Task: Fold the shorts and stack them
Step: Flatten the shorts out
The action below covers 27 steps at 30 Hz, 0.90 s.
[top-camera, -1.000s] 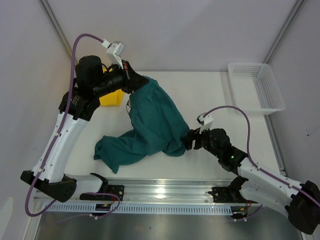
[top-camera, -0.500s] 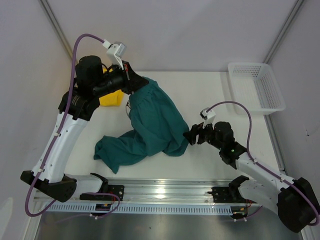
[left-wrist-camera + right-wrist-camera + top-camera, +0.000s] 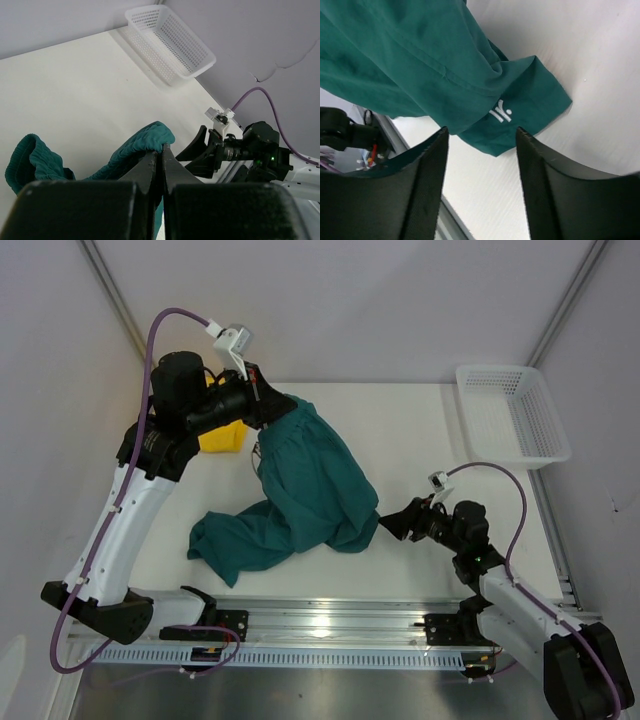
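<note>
Dark teal green fabric shorts point(image 3: 300, 490) trail from upper left to centre of the top view. The left gripper point(image 3: 265, 405) pinches their waistband, jaws pressed together. The right gripper point(image 3: 388, 522) stands spread at the hem's right edge. Bright yellow fabric shorts point(image 3: 222, 437) lie at upper left.

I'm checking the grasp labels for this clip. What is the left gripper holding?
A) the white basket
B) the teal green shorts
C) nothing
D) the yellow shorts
B: the left gripper is pinched shut on the ribbed waistband of the teal green shorts, while the yellow shorts lie apart beside that arm and the basket sits untouched at the far right corner.
</note>
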Each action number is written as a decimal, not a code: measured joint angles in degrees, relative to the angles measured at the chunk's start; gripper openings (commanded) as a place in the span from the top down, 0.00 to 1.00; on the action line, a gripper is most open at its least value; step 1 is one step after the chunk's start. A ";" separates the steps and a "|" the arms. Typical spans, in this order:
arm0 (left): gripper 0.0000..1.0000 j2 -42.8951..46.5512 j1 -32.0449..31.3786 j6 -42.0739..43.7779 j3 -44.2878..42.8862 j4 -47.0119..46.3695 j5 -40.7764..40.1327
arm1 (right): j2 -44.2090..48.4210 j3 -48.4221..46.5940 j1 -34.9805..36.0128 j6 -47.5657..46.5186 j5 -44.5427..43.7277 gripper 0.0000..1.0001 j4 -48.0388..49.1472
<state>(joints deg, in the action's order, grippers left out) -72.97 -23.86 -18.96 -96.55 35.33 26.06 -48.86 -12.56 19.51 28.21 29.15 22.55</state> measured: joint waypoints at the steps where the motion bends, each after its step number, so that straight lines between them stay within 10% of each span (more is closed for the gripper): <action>1: 1.00 0.00 0.00 0.00 0.00 0.00 -0.02 | -0.39 0.00 -0.48 1.18 0.26 0.48 -0.09; 27: 1.00 0.00 0.00 0.02 0.00 0.52 -0.50 | -39.63 -10.25 -2.51 15.43 -0.42 0.44 8.98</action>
<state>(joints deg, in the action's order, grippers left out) -72.97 -23.86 -18.94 -96.55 35.86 25.56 -88.49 -22.81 16.99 43.64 28.73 31.53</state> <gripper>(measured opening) 0.008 0.555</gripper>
